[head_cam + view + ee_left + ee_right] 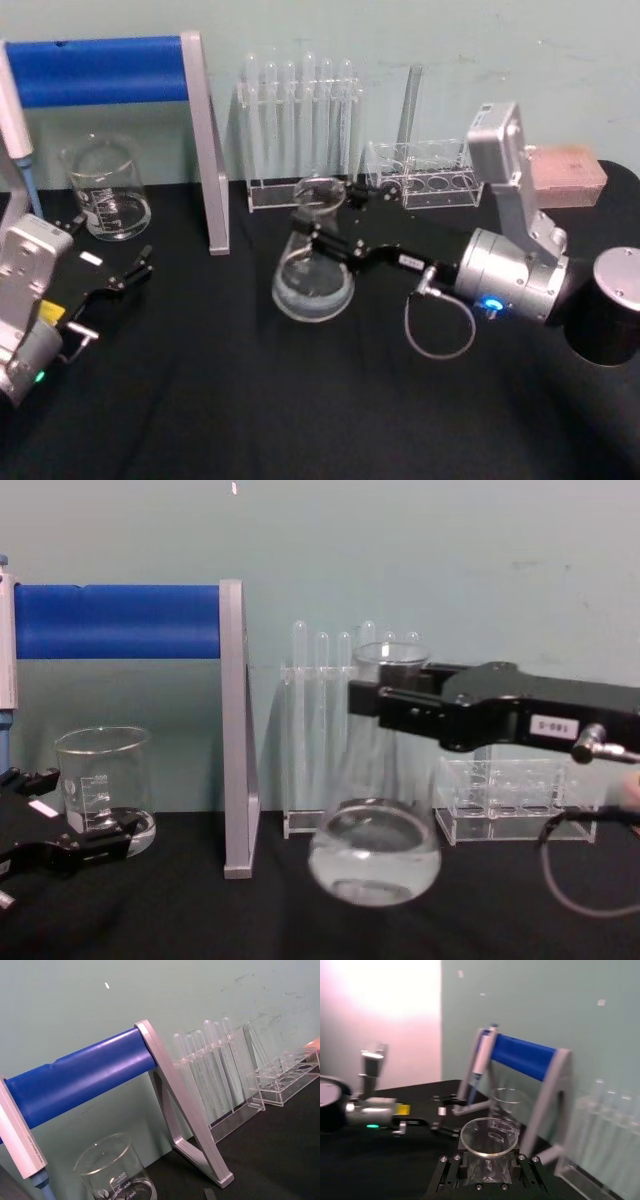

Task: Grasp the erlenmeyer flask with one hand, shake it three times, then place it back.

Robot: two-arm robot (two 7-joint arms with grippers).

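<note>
"Chest view first: what do the vessels hold?"

"The erlenmeyer flask (375, 855) has clear liquid pooled in its wide base. The beaker (103, 780), off to my left, holds a shallow clear layer. Behind the flask, test tubes (325, 720) stand upright in a clear rack (300, 825) by the wall; I cannot tell what is in them."

"And your grippers?"

"My right gripper (322, 215) reaches in from the right, forearm nearly level, its fingers clamped on the flask's neck just under the flared rim. The flask is near the table's middle, in front of the rack; I cannot tell whether its base touches the cloth. My left gripper (110, 245) lies low at the left, just in front of the beaker, fingers apart."

"And around you?"

"A black cloth (250, 400) covers the table. A grey stand (205, 140) carrying a blue bar rises at the back left, before a pale green wall (450, 550)."
</note>
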